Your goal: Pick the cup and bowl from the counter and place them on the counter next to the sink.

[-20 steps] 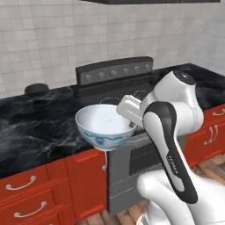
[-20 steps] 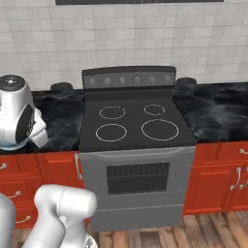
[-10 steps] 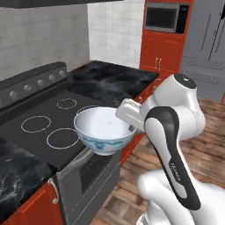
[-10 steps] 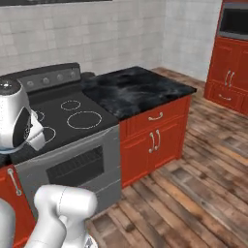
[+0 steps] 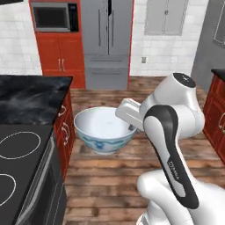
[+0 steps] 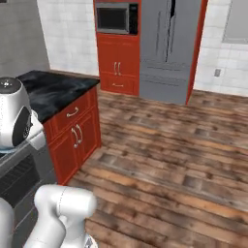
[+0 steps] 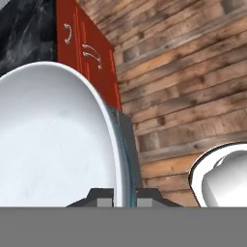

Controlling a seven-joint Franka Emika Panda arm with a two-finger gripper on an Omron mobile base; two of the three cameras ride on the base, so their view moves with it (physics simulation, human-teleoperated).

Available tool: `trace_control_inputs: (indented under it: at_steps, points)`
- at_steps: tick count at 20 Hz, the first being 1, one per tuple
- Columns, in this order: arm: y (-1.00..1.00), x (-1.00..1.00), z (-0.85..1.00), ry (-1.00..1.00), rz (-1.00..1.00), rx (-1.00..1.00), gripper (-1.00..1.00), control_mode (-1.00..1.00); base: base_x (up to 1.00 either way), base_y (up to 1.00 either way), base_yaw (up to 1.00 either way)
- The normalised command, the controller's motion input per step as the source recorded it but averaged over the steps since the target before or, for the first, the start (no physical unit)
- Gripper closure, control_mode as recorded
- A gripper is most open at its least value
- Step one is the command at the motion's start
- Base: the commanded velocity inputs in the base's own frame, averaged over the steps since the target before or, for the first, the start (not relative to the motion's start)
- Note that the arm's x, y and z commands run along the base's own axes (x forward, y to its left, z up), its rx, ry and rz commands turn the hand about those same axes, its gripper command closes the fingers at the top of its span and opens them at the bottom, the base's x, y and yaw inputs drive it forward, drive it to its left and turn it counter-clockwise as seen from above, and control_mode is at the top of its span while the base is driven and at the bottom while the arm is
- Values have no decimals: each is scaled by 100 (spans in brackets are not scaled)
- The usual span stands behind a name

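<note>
While carried above wood floor [image 5: 114, 171], bowl [image 5: 104, 130] upright, interior white, nothing inside; rim pinched by gripper [image 7: 123, 195].

White bowl [image 5: 104, 130] upright, rim pinched by tool [image 7: 121, 195], above floor

bowl [image 7: 53, 140] cut off at left edge — jaws mostly hidden

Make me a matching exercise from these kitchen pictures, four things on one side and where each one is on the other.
Things:
1. bowl
2. microwave
3. counter
4. stovetop

Places:
A. built in above red cabinet doors
B. held by its rim over the wood floor
C. glossy black top over red cabinet fronts
D. matte black with white rings, lower left of left base view

Pairs: 1-B, 2-A, 3-C, 4-D
</note>
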Motion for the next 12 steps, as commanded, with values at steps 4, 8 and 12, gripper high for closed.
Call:
trace_control_inputs:
  at_steps: [4, 8, 12]
  points:
    - [0, 0, 0, 0, 0, 0, 100, 100, 0, -44, -79]
    - [0, 0, 0, 0, 0, 0, 100, 100, -1, -34, -80]
    - [0, 0, 0, 0, 0, 0, 100, 100, -10, -35, -78]
